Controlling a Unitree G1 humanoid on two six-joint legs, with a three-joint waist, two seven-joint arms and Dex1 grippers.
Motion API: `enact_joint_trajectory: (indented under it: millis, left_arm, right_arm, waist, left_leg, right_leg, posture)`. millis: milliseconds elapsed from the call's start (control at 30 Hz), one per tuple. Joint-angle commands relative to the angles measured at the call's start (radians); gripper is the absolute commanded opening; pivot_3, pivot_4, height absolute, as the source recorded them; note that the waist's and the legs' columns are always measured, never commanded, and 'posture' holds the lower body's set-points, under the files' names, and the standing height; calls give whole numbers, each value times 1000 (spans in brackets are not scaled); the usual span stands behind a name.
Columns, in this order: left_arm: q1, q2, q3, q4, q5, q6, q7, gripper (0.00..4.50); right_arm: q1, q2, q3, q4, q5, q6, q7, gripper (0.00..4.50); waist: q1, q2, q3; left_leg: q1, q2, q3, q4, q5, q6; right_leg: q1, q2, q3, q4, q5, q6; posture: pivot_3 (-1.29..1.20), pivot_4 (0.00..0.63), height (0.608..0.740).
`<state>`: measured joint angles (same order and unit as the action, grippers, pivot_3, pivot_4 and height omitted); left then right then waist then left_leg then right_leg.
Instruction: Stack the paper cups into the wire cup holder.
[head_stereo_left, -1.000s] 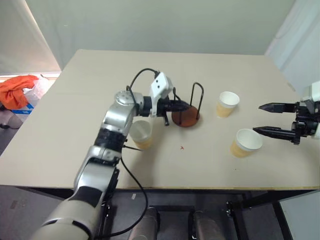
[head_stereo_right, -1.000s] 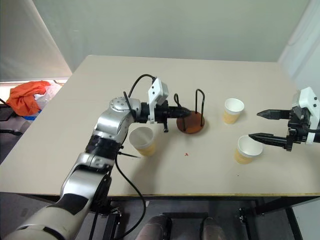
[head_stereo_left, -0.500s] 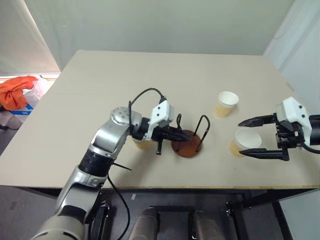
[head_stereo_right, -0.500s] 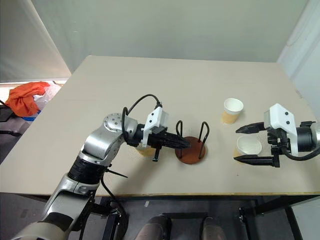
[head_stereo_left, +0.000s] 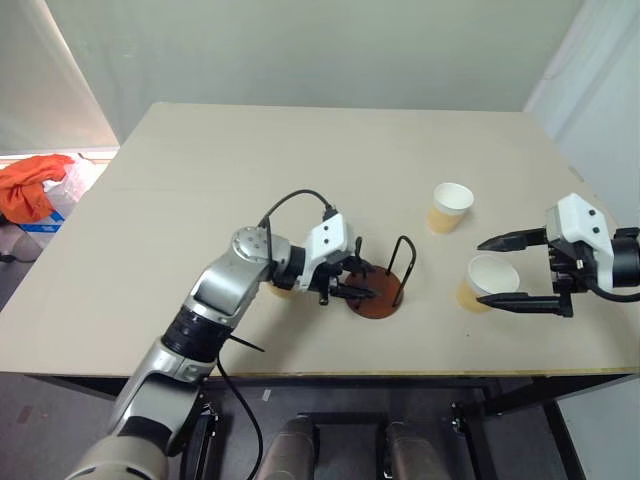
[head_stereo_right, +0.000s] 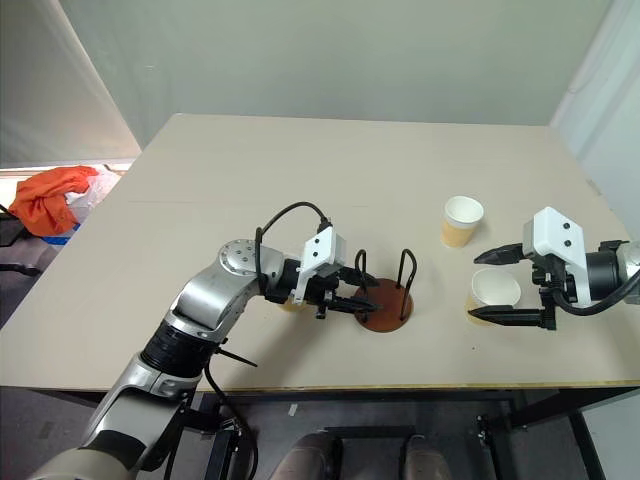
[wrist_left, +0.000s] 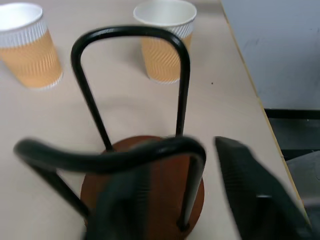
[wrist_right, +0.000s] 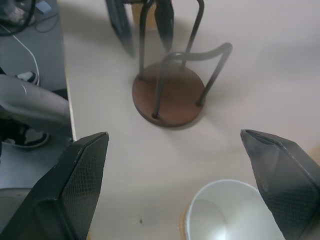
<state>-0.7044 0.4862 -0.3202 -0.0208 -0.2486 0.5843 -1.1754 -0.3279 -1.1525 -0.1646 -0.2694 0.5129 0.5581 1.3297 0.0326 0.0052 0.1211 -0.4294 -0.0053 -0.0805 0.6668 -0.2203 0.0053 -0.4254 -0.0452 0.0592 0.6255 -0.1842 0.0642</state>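
Over the last second the wire cup holder has been dragged from the middle of the worktop toward its near edge, and the left gripper, which had been pinched on one of the wire loops, is now seen with its fingers parted around that loop, so the holder appears to have just been let go and stands upright on its reddish-brown base. In the same interval the right gripper has been brought in from the right, and its fingers are now spread wide on either side of the nearest of the paper cups, with nothing pinched yet. This is judged to mean that the holder has been repositioned within easy reach and that the first cup is about to be picked up; no cup has been stacked so far. A second cup stands farther back on the worktop, well apart from the holder, and a third cup is largely hidden behind the left wrist. An orange cloth lies on the floor beyond the worktop's left edge. The left gripper, close against the loops, is judged to be what stands in the way of lowering a cup into the holder.
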Motion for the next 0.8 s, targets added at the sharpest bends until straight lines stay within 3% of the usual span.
enact_joint_trajectory:
  millis: [33, 100, 133, 400, 533, 700, 800]
  left_arm:
    - [-7, 40, 9, -66, 9, -23, -4, 3650]
    - [-11, 77, 15, -111, 8, -32, -20, 4349]
    - [-14, 101, 17, -137, 6, -33, -35, 4455]
    - [-30, 288, 135, -317, -107, 20, -114, 4455]
    - [23, 419, 304, -358, -250, 74, -176, 4455]
    - [113, 504, 504, -350, -369, 106, -172, 4455]
    - [169, 524, 565, -390, -425, 128, -150, 4500]
  right_arm:
    - [-16, -35, 14, 22, -44, -40, 9, 4500]
    - [-11, -46, 19, 33, -56, -55, 26, 4500]
    - [-5, -51, 20, 37, -61, -64, 36, 4500]
    - [36, -49, 88, 76, -148, -141, 41, 4500]
    - [17, -15, 187, 150, -244, -200, 24, 4500]
    - [-26, 28, 276, 253, -333, -264, 31, 4500]
    - [-58, 46, 298, 276, -342, -279, 50, 3914]
  waist:
    - [0, 0, 0]
    - [0, 0, 0]
    - [0, 0, 0]
    - [-2, 0, 0]
    - [-10, 0, 0]
    - [-22, 0, 0]
    - [-23, 1, 0]
  left_leg:
    - [0, 0, 0, 0, 0, 0]
    - [0, 0, 0, 0, -1, 0]
    - [0, 0, 0, 0, -1, 0]
    - [0, 1, 0, -1, -4, -1]
    - [1, 2, 0, -1, -5, -1]
    - [3, 3, 0, -3, -8, -2]
    - [3, 3, 0, -3, -9, -3]
  right_leg:
    - [0, 0, 0, 0, 0, 0]
    - [0, 0, 0, 0, -1, 0]
    - [-1, 0, 0, 0, -1, 0]
    - [-1, 1, 0, -1, -4, -1]
    - [-1, 2, 0, 0, -5, -2]
    - [-2, 1, 0, 1, -6, -5]
    - [-3, 1, 0, 1, -6, -6]
  posture:
    - [0, 150, 740]
    - [0, 150, 740]
    - [0, 150, 740]
    - [0, 150, 740]
    - [0, 150, 740]
    - [0, 150, 740]
    - [0, 150, 740]
